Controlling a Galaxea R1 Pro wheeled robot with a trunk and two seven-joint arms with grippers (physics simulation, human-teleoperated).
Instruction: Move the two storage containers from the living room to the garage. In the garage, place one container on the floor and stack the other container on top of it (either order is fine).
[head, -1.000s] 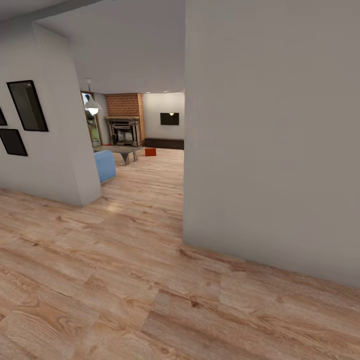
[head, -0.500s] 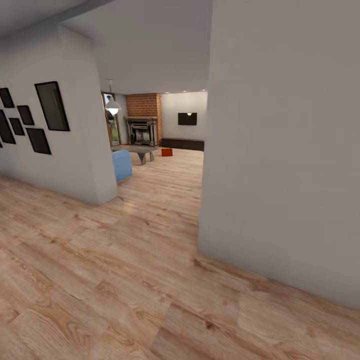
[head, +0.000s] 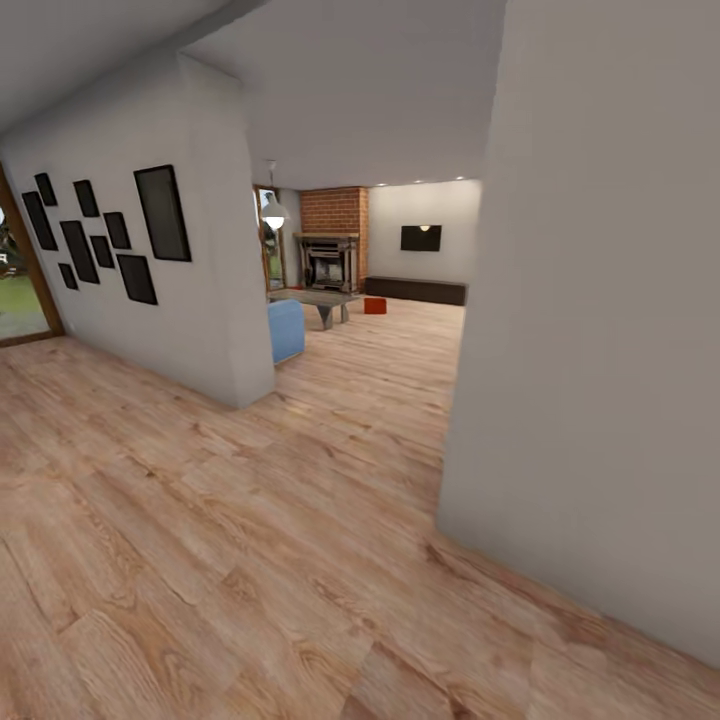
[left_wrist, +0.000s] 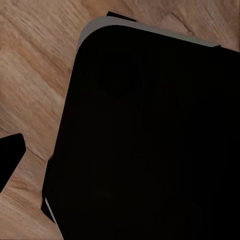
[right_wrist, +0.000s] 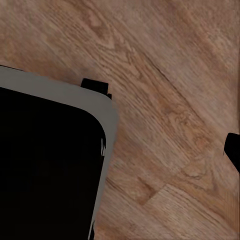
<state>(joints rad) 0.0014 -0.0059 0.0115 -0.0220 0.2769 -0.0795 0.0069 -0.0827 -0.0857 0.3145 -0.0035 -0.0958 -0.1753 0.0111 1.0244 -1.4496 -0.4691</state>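
Container (head: 375, 305): one red-orange bin, far in the living room beside the low surface (head: 318, 298).
Approach: I steer between left wall (head: 215, 300) and right wall (head: 600, 350).
End effectors: I cannot tell their state.

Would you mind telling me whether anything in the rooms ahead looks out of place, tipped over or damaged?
Nothing stands out. One red-orange container sits upright on the wood floor near the dark low cabinet, far off beyond the grey table. The frames on the left wall hang in a tidy cluster. Finer detail is too small to judge.
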